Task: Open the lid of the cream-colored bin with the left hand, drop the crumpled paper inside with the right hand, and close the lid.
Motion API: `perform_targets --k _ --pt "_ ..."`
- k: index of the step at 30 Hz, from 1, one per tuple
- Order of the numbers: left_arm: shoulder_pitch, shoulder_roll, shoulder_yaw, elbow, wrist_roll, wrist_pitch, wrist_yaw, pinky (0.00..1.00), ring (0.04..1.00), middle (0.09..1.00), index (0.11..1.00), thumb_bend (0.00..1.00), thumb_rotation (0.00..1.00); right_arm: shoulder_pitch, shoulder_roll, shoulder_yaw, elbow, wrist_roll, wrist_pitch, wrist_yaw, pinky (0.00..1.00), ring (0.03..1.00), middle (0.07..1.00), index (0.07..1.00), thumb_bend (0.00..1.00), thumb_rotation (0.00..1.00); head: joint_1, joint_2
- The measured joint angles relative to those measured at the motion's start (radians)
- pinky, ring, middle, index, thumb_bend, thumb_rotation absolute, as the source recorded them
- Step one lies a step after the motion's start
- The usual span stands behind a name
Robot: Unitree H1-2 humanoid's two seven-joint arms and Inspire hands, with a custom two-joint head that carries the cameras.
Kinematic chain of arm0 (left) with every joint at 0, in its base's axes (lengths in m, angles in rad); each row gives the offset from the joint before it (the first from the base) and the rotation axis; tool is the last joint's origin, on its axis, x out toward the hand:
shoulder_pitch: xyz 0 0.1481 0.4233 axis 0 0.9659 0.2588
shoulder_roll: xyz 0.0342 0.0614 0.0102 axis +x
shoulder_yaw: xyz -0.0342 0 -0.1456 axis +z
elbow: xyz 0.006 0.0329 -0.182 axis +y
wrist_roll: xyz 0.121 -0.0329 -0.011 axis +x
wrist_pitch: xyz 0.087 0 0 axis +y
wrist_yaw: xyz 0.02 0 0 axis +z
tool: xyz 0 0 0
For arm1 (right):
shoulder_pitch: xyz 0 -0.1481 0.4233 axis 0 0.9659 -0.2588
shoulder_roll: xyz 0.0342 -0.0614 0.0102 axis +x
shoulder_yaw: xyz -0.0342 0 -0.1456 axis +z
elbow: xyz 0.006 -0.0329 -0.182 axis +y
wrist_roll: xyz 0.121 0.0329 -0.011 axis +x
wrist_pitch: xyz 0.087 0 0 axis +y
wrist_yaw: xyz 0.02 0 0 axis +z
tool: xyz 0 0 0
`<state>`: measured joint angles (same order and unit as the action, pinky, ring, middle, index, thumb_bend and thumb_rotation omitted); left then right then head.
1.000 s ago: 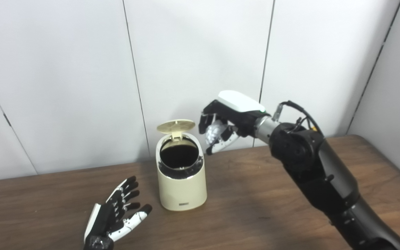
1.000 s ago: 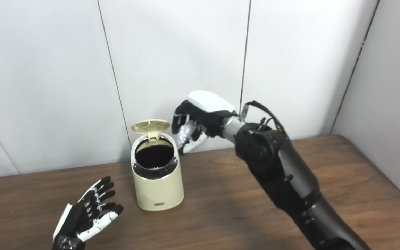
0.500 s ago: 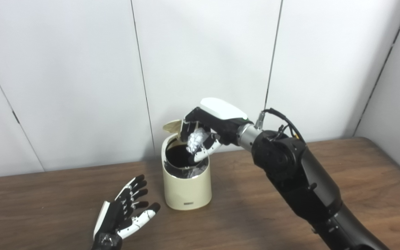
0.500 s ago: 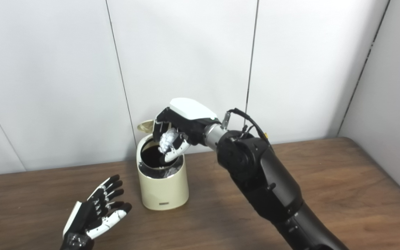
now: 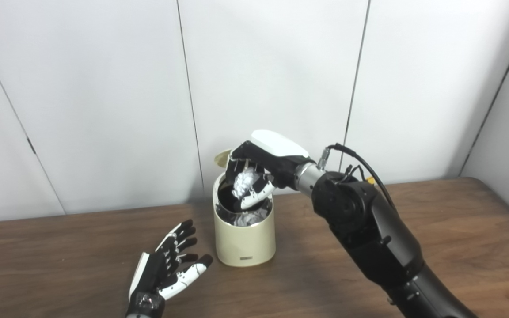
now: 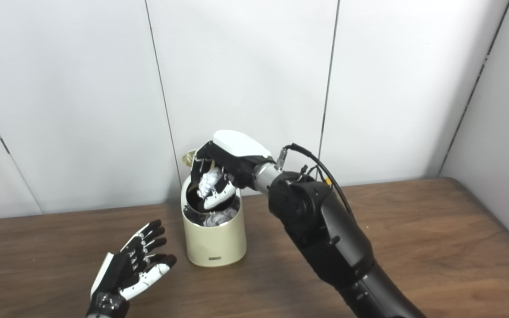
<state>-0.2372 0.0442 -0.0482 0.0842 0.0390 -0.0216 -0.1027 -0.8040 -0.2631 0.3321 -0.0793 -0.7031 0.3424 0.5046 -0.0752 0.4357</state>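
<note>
Nearest to me, the left hand lies low over the table, palm facing the bin, fingers spread and holding nothing. It sits just beside the bin, off to its near-left, touching neither the bin nor its lid.

Past those spread fingers stands the cream bin, upright, its long axis straight up and its dark mouth facing the ceiling. Something pale and crumpled shows inside against the near wall; that is the paper reflected in the shiny inner rim.

Directly over the mouth is the right hand, reaching in from the right with its white back uppermost and its fingers curled down. They are closed round the crumpled paper, a white wad pinched against the thumb. So the paper is not in the bin yet: it hangs at the fingertips, above the rim, with the opening straight below it. From here, letting go looks like all the drop needs, provided the wad doesn't catch on the thumb.

Farthest back, behind the curled fingers, a sliver of the lid peeks out, tipped up on its hinge toward the wall. The right hand looks better placed for closing it afterwards.
</note>
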Motion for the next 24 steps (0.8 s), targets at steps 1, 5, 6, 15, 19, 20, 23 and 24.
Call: perform_targets --k 1,5,6,15,19,20,23,24 --pt "0.0 0.0 -0.001 0.0 0.0 0.0 0.001 0.72 0.852 0.889 0.935 0.72 0.28 0.002 0.004 0.0 0.01 0.003 -0.002 -0.009 0.35 0.416 0.505 0.484 0.5 0.0 0.003 0.002" --pt "0.0 0.0 -0.004 0.0 0.001 0.0 0.001 0.72 0.849 0.886 0.932 0.71 0.27 0.018 0.007 0.001 0.038 0.011 -0.022 -0.038 0.34 0.414 0.505 0.491 0.5 0.0 0.006 0.005" --pt "0.0 0.0 -0.004 0.0 0.001 0.0 0.002 0.72 0.849 0.884 0.932 0.71 0.26 0.021 0.007 0.001 0.047 0.014 -0.036 -0.045 0.34 0.415 0.507 0.492 0.5 0.0 0.006 0.005" --pt "0.0 -0.001 -0.006 0.0 0.001 0.0 0.004 0.73 0.852 0.886 0.928 0.72 0.26 0.035 0.005 0.004 0.127 0.04 -0.181 -0.141 0.33 0.411 0.514 0.486 0.5 0.0 0.012 0.006" --pt "0.0 0.0 -0.005 0.0 0.0 0.0 0.003 0.73 0.857 0.892 0.931 0.71 0.25 0.039 0.004 0.007 0.156 0.046 -0.256 -0.163 0.33 0.409 0.513 0.491 0.5 0.0 0.012 0.006" --pt "0.0 -0.001 -0.005 0.0 0.0 0.0 0.003 0.73 0.858 0.892 0.931 0.71 0.25 0.041 0.003 0.008 0.161 0.046 -0.265 -0.165 0.33 0.408 0.512 0.493 0.5 0.0 0.011 0.006" --pt "0.0 0.0 -0.005 0.0 0.0 0.0 0.003 0.73 0.854 0.887 0.929 0.72 0.25 0.045 0.003 0.009 0.164 0.045 -0.284 -0.167 0.33 0.407 0.512 0.498 0.5 0.0 0.012 0.006" --pt "0.0 0.0 -0.006 0.0 0.0 0.0 0.003 0.73 0.853 0.886 0.927 0.72 0.25 0.045 0.003 0.009 0.165 0.045 -0.289 -0.169 0.33 0.406 0.513 0.498 0.5 0.0 0.012 0.006"
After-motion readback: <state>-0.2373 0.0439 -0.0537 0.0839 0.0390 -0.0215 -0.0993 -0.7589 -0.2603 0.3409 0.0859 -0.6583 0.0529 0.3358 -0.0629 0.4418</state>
